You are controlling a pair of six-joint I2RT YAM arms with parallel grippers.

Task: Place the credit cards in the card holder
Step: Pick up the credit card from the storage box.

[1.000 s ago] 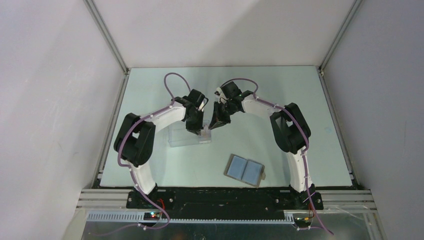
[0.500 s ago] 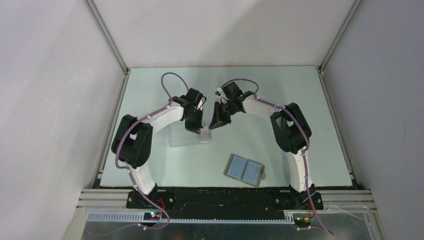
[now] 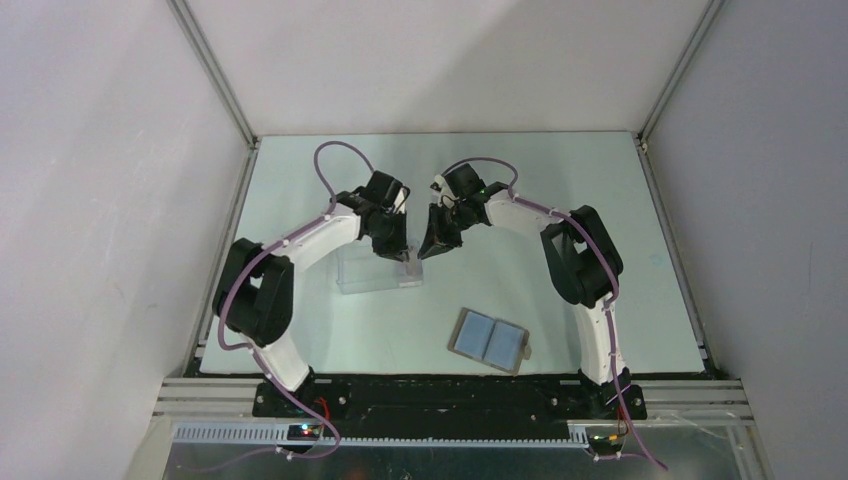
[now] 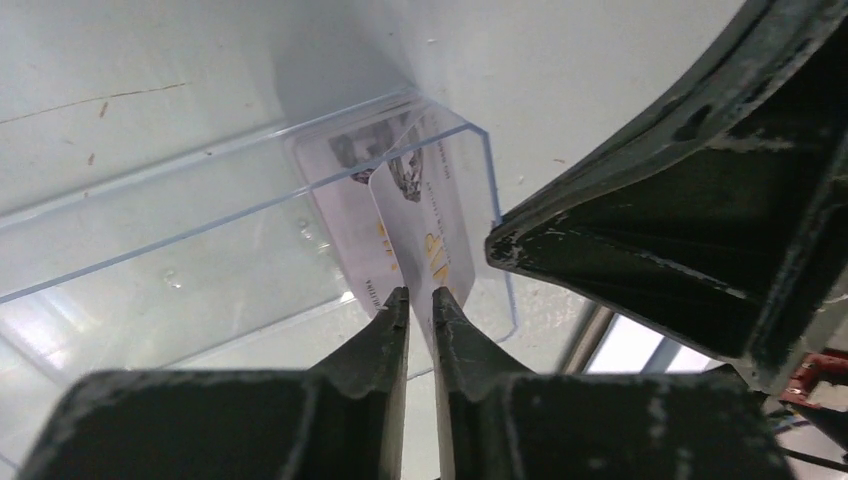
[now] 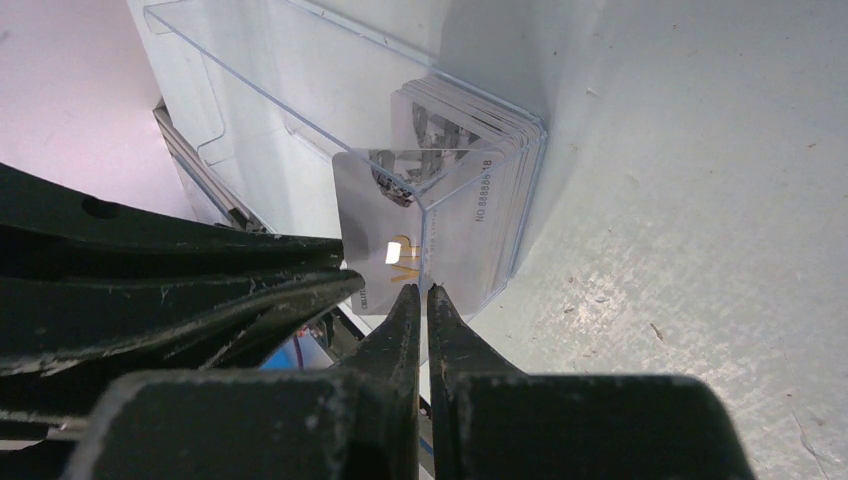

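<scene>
The clear box (image 3: 362, 276) in mid-table holds a stack of pale credit cards (image 5: 492, 188) at its right end. One credit card (image 4: 432, 225) stands tilted up out of the stack, its lower edge between the narrowly parted fingers of my left gripper (image 4: 420, 292), which has not yet closed on it. My left gripper (image 3: 406, 256) points down into the box. My right gripper (image 5: 423, 290) is shut on the box's end wall at the corner, close beside the left one (image 3: 426, 252). The card holder (image 3: 488, 338) lies open, blue lining up, in front of the arms.
The right gripper's dark body (image 4: 700, 200) crowds the left wrist view, and the left gripper's fingers (image 5: 200, 285) fill the left of the right wrist view. Grey walls and an aluminium frame (image 3: 215, 250) enclose the table.
My left arm's elbow and wrist have shifted left and slightly back, with the gripper staying at the box's right end. The right arm, the box and the card holder have not moved.
</scene>
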